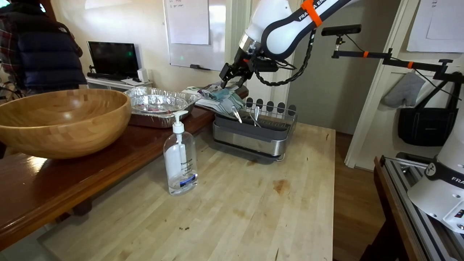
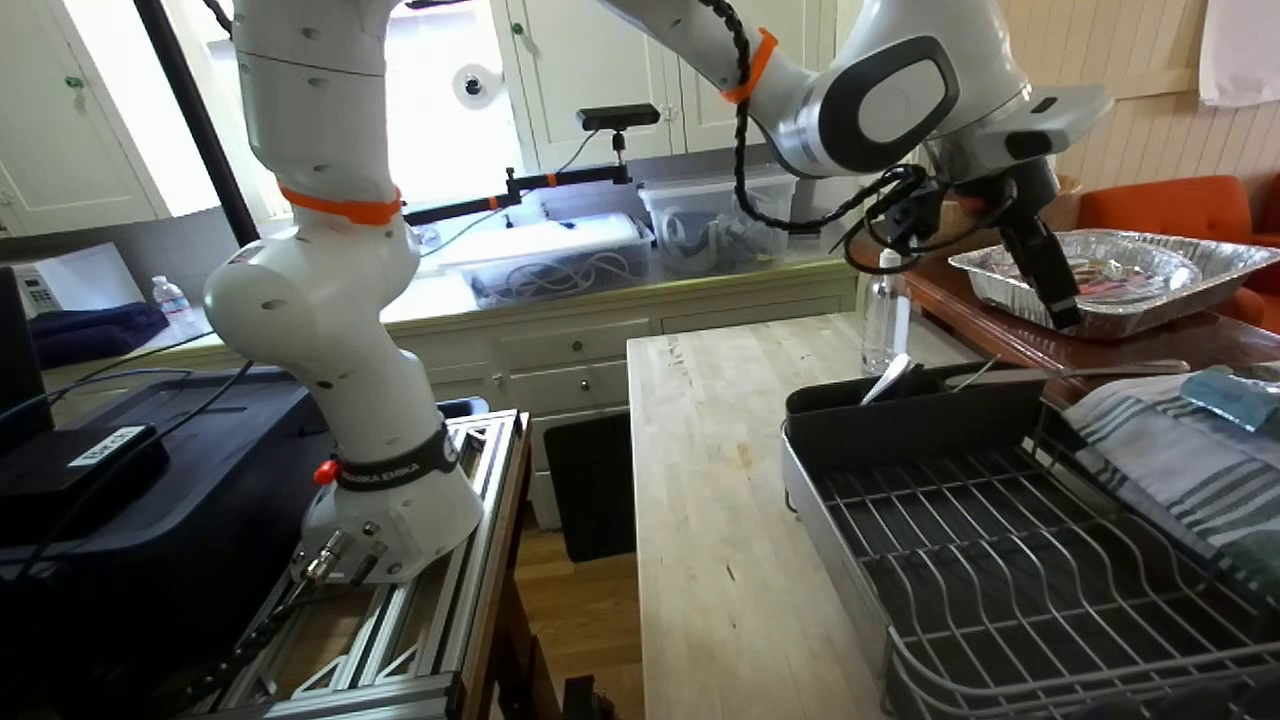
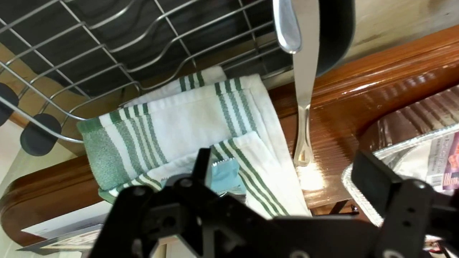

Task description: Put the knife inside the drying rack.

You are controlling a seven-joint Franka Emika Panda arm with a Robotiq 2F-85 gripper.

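Aloft, gripper [image 3: 285, 163] hung with jaws wide apart.
Knife [image 3: 304, 82] lay across edge of drying rack [image 1: 250, 141], handle jutting outward.

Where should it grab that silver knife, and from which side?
The knife is probably best held by its handle, from above, with the hand straddling its long sides. The slim handle juts, roughly level, past the rack over brown wood, while in the wrist view another utensil overlaps the blade.

One knife [image 3: 305, 84], one drying rack [image 1: 250, 141] with five dark oval pieces [image 1: 270, 106], one wooden bowl [image 1: 69, 139], one pump bottle [image 1: 180, 161], one television [image 1: 113, 58], one oven mitt [image 1: 404, 90], one black bag [image 1: 427, 125] and one person [image 1: 49, 56] are counted.
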